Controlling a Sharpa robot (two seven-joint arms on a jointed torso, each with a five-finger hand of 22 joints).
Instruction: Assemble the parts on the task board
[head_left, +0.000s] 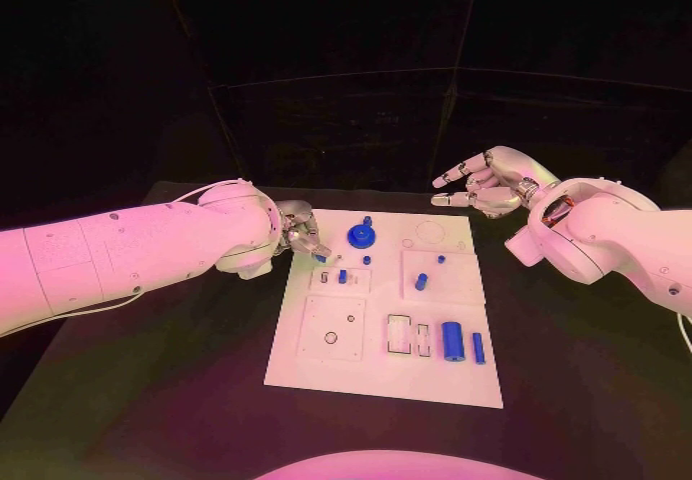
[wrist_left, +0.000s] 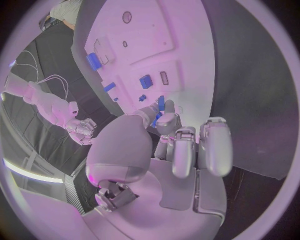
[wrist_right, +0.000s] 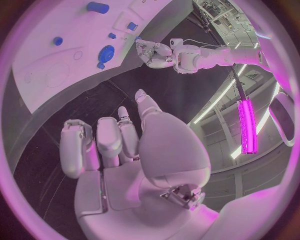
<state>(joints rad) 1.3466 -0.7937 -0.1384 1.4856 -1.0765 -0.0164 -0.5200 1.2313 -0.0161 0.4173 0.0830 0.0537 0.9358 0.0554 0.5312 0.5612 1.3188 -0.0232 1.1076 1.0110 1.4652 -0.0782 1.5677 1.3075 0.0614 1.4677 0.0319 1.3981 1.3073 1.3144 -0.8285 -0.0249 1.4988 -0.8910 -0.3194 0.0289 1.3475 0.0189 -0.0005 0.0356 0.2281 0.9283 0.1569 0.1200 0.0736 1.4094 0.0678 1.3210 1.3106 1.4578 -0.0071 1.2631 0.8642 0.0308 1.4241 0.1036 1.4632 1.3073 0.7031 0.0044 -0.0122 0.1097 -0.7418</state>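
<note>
I see my left hand (head_left: 300, 232) at the board's (head_left: 368, 370) far left edge, pinching a small blue part (wrist_left: 160, 105) between its fingertips; which way that part's long axis points I can't tell. My right hand (head_left: 488, 180) hovers off the far right corner, fingers spread, holding nothing. A blue cylinder (head_left: 451, 342) lies lengthwise, near to far.
</note>
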